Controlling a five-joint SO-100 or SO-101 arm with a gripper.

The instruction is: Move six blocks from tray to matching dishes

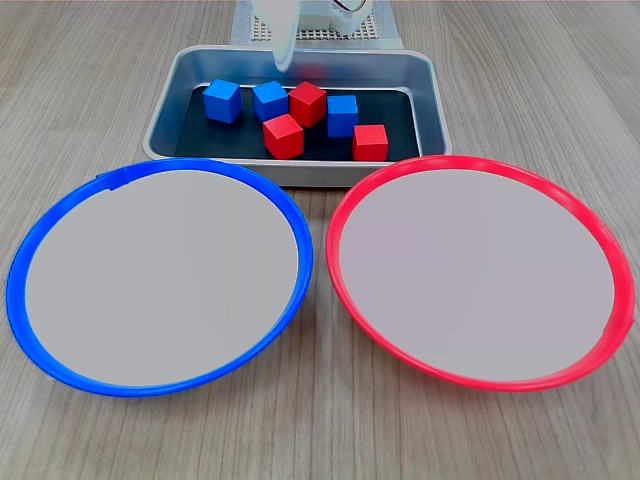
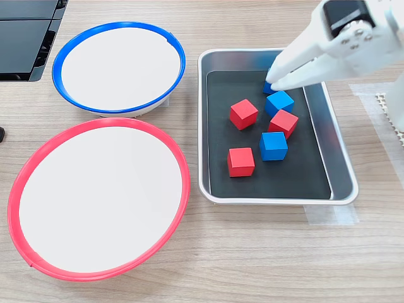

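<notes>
All six blocks sit in the tray [image 1: 430, 95], three blue and three red: in the first exterior view the blue ones [image 1: 222, 100] [image 1: 270, 100] [image 1: 342, 115] run along the back with the red ones [image 1: 307, 103] [image 1: 283, 135] [image 1: 370, 141] mixed in toward the front. The white gripper [image 2: 273, 82] hangs over the tray's far end in the second exterior view, its fingers drawn close together with nothing between them, the tips just above a blue block [image 2: 267, 85] that it partly hides. The blue-rimmed dish [image 1: 20, 262] and the red-rimmed dish [image 1: 600, 235] lie side by side in front of the tray, both bare.
</notes>
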